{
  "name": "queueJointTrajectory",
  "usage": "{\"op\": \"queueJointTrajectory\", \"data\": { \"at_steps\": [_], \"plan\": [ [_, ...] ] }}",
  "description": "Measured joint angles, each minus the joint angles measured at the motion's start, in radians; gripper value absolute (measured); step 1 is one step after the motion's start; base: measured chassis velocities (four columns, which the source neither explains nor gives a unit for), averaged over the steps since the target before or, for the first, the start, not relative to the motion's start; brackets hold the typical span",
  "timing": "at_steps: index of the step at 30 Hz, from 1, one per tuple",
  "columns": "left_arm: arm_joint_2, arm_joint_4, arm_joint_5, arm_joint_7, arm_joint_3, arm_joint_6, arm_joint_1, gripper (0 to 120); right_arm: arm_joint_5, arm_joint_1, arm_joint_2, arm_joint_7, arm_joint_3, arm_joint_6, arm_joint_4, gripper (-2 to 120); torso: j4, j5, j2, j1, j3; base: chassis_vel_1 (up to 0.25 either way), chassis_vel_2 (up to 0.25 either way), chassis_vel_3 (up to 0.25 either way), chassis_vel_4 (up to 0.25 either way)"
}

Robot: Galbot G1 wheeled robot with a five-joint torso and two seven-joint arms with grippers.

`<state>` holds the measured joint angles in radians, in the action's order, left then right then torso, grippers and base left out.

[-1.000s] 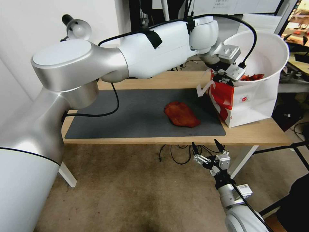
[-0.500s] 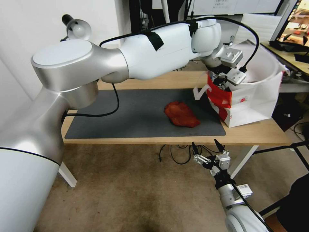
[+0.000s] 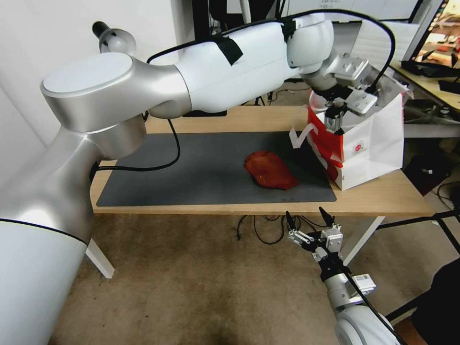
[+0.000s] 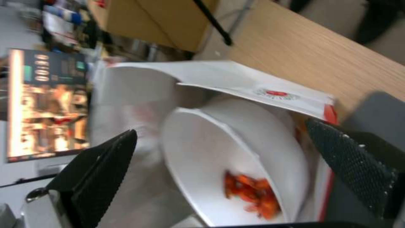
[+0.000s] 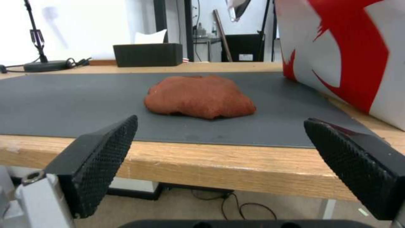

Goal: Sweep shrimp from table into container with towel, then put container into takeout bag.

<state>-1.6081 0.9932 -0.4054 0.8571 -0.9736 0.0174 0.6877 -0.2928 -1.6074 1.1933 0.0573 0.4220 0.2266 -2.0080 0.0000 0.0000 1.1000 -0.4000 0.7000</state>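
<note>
The red and white takeout bag (image 3: 369,143) stands on the right end of the table (image 3: 383,199). The white container (image 4: 202,158) sits tilted inside the bag (image 4: 236,79), with the red-orange shrimp (image 4: 253,194) heaped at its low side. My left gripper (image 3: 335,122) hovers at the bag's mouth, open, its fingers (image 4: 101,171) spread either side of the container's rim. The rust-red towel (image 3: 270,170) lies on the dark mat (image 3: 191,167) left of the bag. My right gripper (image 3: 309,220) is held open in front of the table's front edge, facing the towel (image 5: 200,96).
A black box (image 5: 147,54) stands at the back of the table. Cables (image 3: 258,232) hang under the desk. Another desk with a screen (image 3: 431,62) is close behind the bag on the right.
The container, held high over the bag a second ago, has dropped inside it. My left gripper has shifted right and a little up. The right arm and towel are unmoved.
</note>
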Motion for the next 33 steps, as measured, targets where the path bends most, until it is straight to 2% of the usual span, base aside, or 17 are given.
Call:
{"op": "queueJointTrajectory", "data": {
  "at_steps": [1,5,10,15,17,18,20,21,24,25,29,30,33],
  "plan": [
    [0.0,0.006,-0.013,-0.029,0.002,-0.001,0.003,100,0.0,0.0,0.0,0.0,0.0,0.0,0.0,100,0.0,0.0,0.0,0.0,0.0,0.0,0.0,0.0,0.0],
    [0.0,0.028,-0.028,-0.077,0.002,-0.002,0.001,100,0.0,0.0,0.0,0.0,0.0,0.0,0.0,100,-0.0001,0.0,0.0,0.0,0.0,0.0,0.0,0.0,0.0],
    [0.0,0.043,-0.028,-0.091,0.006,-0.001,-0.015,100,0.0,0.0,0.0,0.0,0.0,0.0,0.0,100,-0.0001,0.0001,0.0,0.0,0.0,0.0,0.0,0.0,0.0],
    [0.001,0.07,0.002,-0.079,0.034,0.003,-0.031,100,0.0,0.0,0.0,0.0,0.0,0.0,0.0,100,-0.0001,0.0,0.0,0.0,0.0,0.0,0.0,0.0,0.0],
    [0.029,0.102,0.013,-0.072,0.036,0.003,-0.048,100,0.0,0.0,0.0,0.0,0.0,0.0,0.0,100,-0.0009,0.0003,0.0,0.0,0.0,0.0,0.0,0.0,0.0],
    [0.029,0.102,0.013,-0.072,0.036,0.003,-0.048,100,0.0,0.0,0.0,0.0,0.0,0.0,0.0,100,-0.0009,0.0003,0.0,0.0,0.0,0.0,0.0,0.0,0.0],
    [0.089,0.147,0.03,-0.071,0.036,0.002,-0.083,100,0.0,0.0,0.0,0.0,0.0,0.0,0.0,100,-0.0007,0.0003,0.0,0.0,0.0,0.0,0.0,0.0,0.0],
    [0.089,0.147,0.03,-0.071,0.036,0.002,-0.083,100,0.0,0.0,0.0,0.0,0.0,0.0,0.0,100,-0.0007,0.0003,0.0,0.0,0.0,0.0,0.0,0.0,0.0],
    [0.235,0.233,0.084,-0.067,0.038,0.028,-0.168,100,0.0,0.0,0.0,0.0,0.0,0.0,0.0,100,0.0006,-0.0004,0.0,0.0,0.0,0.0,0.0,0.0,0.0],
    [0.235,0.233,0.084,-0.067,0.038,0.028,-0.168,100,0.0,0.0,0.0,0.0,0.0,0.0,0.0,100,0.0006,-0.0004,0.0,0.0,0.0,0.0,0.0,0.0,0.0],
    [0.396,0.368,0.137,-0.054,0.06,0.072,-0.258,100,0.0,0.0,0.0,0.0,0.0,0.0,0.0,100,0.0001,-0.0007,0.0,0.0,0.0,0.0,0.0,0.0,0.0],
    [0.396,0.368,0.137,-0.054,0.06,0.072,-0.258,100,0.0,0.0,0.0,0.0,0.0,0.0,0.0,100,0.0001,-0.0007,0.0,0.0,0.0,0.0,0.0,0.0,0.0],
    [0.505,0.464,0.167,-0.053,0.092,0.068,-0.31,100,0.0,0.0,0.0,0.0,0.0,0.0,0.0,100,0.0,-0.0008,0.0,0.0,0.0,0.0,0.0,0.0,0.0]
  ]
}}
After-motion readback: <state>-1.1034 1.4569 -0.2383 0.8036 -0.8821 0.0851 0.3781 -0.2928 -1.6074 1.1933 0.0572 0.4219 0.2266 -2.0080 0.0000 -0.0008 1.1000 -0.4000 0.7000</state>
